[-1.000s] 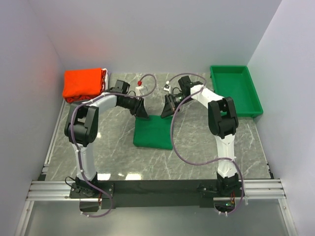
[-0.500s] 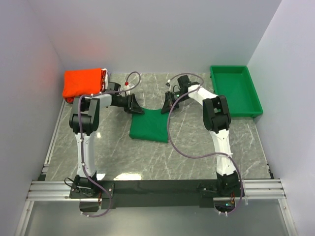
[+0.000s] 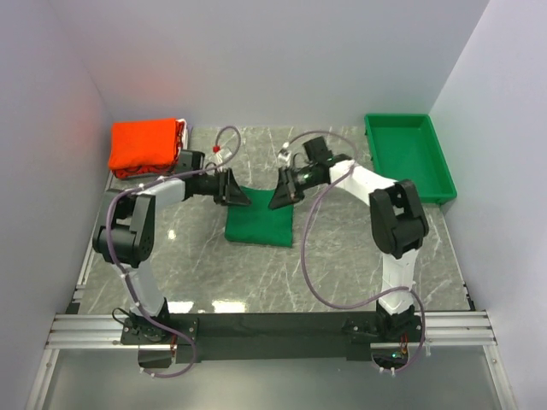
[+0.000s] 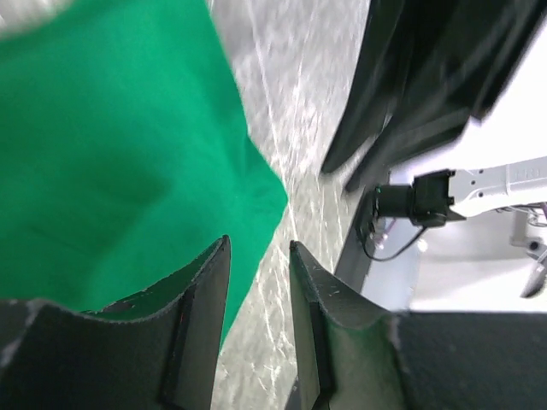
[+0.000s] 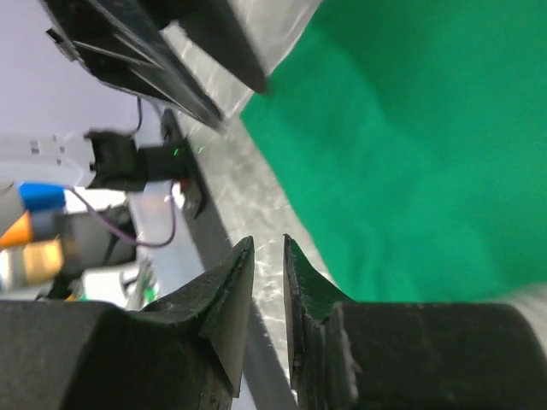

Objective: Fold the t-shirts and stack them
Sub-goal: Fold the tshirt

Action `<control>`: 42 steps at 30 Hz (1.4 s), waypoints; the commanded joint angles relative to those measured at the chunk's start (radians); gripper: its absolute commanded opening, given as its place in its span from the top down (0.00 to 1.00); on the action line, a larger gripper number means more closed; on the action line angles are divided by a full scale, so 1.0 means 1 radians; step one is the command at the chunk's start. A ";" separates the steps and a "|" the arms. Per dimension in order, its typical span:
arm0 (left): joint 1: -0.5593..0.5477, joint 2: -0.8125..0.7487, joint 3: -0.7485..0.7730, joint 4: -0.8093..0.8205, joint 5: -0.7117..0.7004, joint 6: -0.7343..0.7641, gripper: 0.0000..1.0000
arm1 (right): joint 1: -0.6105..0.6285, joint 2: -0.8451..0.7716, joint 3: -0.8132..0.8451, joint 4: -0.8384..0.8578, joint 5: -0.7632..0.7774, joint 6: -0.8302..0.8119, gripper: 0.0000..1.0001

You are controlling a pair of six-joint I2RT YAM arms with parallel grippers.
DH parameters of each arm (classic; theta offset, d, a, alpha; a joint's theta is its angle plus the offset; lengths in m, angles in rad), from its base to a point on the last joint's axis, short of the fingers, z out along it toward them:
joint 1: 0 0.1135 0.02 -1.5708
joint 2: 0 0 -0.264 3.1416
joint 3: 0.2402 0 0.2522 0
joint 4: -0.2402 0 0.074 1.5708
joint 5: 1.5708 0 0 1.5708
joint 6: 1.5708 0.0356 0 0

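While both arms hang over its far edge, the folded dark green cloth t-shirt [image 3: 259, 226] lies flat mid-table on the grey marble tabletop [image 3: 350, 248].

Left gripper [image 4: 259, 248]: fingers slightly parted, nothing between them, at the shirt's far-left corner.

Right gripper [image 5: 267, 242]: narrow gap with bare marble showing through, holding nothing, at the far-right corner.

Folded bright orange-red t-shirts [image 3: 144, 147] are stacked in the far-left corner, well apart.
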 commanded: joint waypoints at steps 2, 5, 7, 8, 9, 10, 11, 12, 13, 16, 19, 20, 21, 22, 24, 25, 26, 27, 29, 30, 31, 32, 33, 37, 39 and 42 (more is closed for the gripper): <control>-0.025 0.085 -0.056 0.018 -0.046 -0.063 0.61 | 0.046 0.102 -0.047 0.073 -0.030 0.083 0.73; -0.006 0.157 -0.030 0.015 -0.092 -0.037 0.61 | 0.026 0.199 -0.009 0.076 0.014 0.093 0.75; 0.012 0.214 -0.009 0.026 -0.106 -0.037 0.61 | -0.001 0.265 0.040 0.065 0.043 0.090 0.75; 0.017 0.234 0.025 0.020 -0.117 -0.034 0.61 | -0.010 0.286 0.063 0.025 0.089 0.068 0.76; 0.023 0.252 0.045 -0.007 -0.152 -0.026 0.61 | -0.030 0.317 0.102 0.011 0.100 0.055 0.76; 0.032 0.286 0.082 -0.023 -0.163 -0.011 0.62 | -0.039 0.326 0.119 -0.004 0.120 0.046 0.76; 0.038 0.297 0.097 -0.035 -0.169 -0.007 0.62 | -0.049 0.331 0.133 -0.027 0.143 0.034 0.77; 0.044 0.300 0.107 -0.043 -0.160 -0.007 0.62 | -0.055 0.325 0.148 -0.038 0.137 0.026 0.77; 0.055 0.291 0.111 -0.043 -0.139 -0.001 0.62 | -0.062 0.313 0.153 -0.052 0.131 0.018 0.77; 0.046 0.178 0.076 -0.057 -0.008 0.069 0.61 | -0.050 0.213 0.111 -0.063 0.085 -0.006 0.78; 0.022 0.002 -0.013 -0.072 0.039 0.105 0.60 | -0.021 0.075 0.012 -0.020 0.028 0.010 0.77; 0.015 -0.031 -0.037 -0.078 0.049 0.097 0.61 | -0.007 0.044 -0.017 -0.009 0.019 0.023 0.77; 0.011 -0.091 -0.062 -0.077 0.058 0.064 0.61 | 0.003 -0.005 -0.060 -0.001 0.011 0.029 0.77; 0.000 -0.120 -0.091 -0.068 0.067 0.042 0.62 | 0.017 -0.023 -0.079 0.003 0.005 0.034 0.77; -0.011 -0.186 -0.175 -0.019 0.063 0.005 0.61 | 0.058 -0.048 -0.120 0.016 0.001 0.041 0.76; -0.023 -0.197 -0.223 0.003 0.058 -0.025 0.61 | 0.072 -0.049 -0.134 0.029 -0.002 0.047 0.76; -0.029 -0.199 -0.240 0.027 0.046 -0.039 0.61 | 0.094 -0.046 -0.146 0.054 -0.001 0.060 0.75; -0.034 -0.180 -0.254 0.037 0.038 -0.065 0.62 | 0.103 -0.027 -0.159 0.062 -0.002 0.064 0.75; -0.035 -0.148 -0.275 0.058 0.011 -0.087 0.62 | 0.109 0.009 -0.159 0.077 0.002 0.075 0.75; -0.034 -0.116 -0.278 0.089 0.000 -0.086 0.62 | 0.109 0.047 -0.156 0.091 0.007 0.078 0.75; -0.034 -0.096 -0.265 0.092 -0.019 -0.072 0.62 | 0.106 0.070 -0.147 0.094 0.014 0.077 0.75; -0.032 -0.070 -0.251 0.086 -0.058 -0.060 0.62 | 0.102 0.097 -0.134 0.089 0.030 0.078 0.75; -0.023 0.003 -0.234 0.077 -0.065 -0.040 0.62 | 0.088 0.154 -0.113 0.091 0.033 0.084 0.75; 0.044 0.189 -0.171 0.072 -0.079 -0.040 0.63 | 0.027 0.257 -0.088 0.066 0.056 0.086 0.75; 0.081 0.241 -0.166 0.074 -0.053 -0.041 0.64 | -0.003 0.276 -0.097 0.033 0.082 0.063 0.75; 0.089 0.237 -0.176 0.052 -0.029 0.000 0.63 | -0.044 0.274 -0.105 -0.024 0.100 0.021 0.76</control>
